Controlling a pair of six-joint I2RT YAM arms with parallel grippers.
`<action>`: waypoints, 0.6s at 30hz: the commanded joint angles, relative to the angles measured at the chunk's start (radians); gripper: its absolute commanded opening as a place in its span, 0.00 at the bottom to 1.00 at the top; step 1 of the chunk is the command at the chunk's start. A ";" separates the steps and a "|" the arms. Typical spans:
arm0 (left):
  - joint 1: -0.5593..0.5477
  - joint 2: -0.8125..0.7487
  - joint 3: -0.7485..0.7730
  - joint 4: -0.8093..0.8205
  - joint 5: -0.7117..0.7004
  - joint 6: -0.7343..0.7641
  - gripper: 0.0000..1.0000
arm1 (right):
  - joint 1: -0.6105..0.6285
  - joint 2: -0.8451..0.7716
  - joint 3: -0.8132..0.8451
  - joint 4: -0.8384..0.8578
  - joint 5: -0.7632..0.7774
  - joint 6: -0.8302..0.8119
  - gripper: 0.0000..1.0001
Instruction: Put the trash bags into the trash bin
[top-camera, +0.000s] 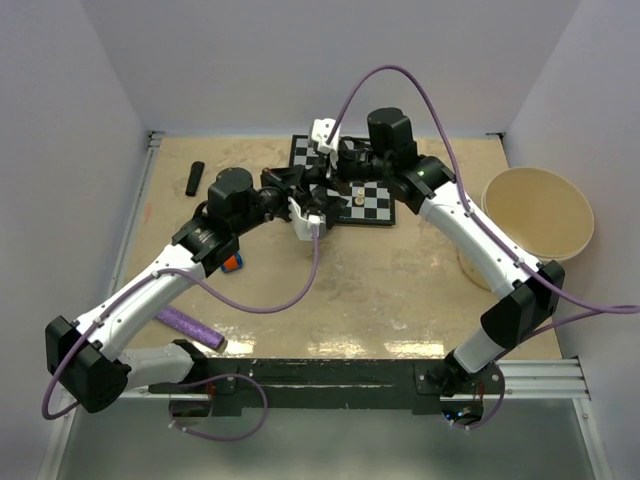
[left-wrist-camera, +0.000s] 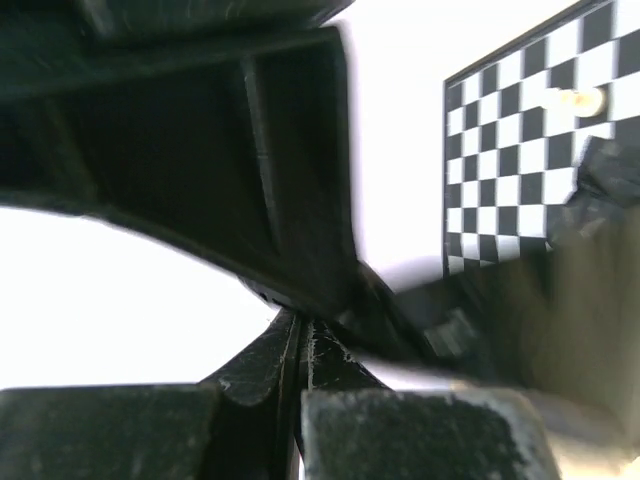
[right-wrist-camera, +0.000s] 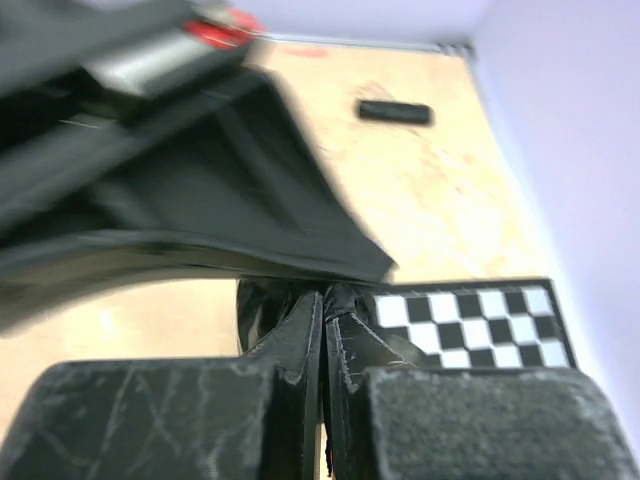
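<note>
The left pincer (left-wrist-camera: 300, 330) and right pincer (right-wrist-camera: 322, 305) both pinch the black bag (right-wrist-camera: 200, 200) tight, it seems, above the chessboard (top-camera: 375, 205). The bin (top-camera: 560, 200) stands off to the right, nearer the right arm.

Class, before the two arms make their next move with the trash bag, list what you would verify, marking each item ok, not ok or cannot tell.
1. Left gripper shut on the trash bag: ok.
2. Right gripper shut on the same bag: ok.
3. Trash bin upright, mouth open, at the table's right side: ok.
4. Bag inside the bin: not ok; it is held by the chessboard.
5. Black roll binned: not ok; it lies at the far left.
6. Bag free to lift without snagging: cannot tell.
</note>
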 joint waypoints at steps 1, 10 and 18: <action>-0.003 -0.081 -0.009 -0.096 0.090 0.024 0.00 | -0.003 0.007 0.012 0.085 0.222 -0.017 0.00; 0.040 0.017 0.114 -0.071 0.053 0.052 0.00 | 0.016 -0.045 -0.042 0.002 -0.056 -0.050 0.00; 0.044 -0.029 0.079 -0.207 0.174 0.066 0.00 | 0.002 -0.012 0.047 0.128 0.046 0.053 0.00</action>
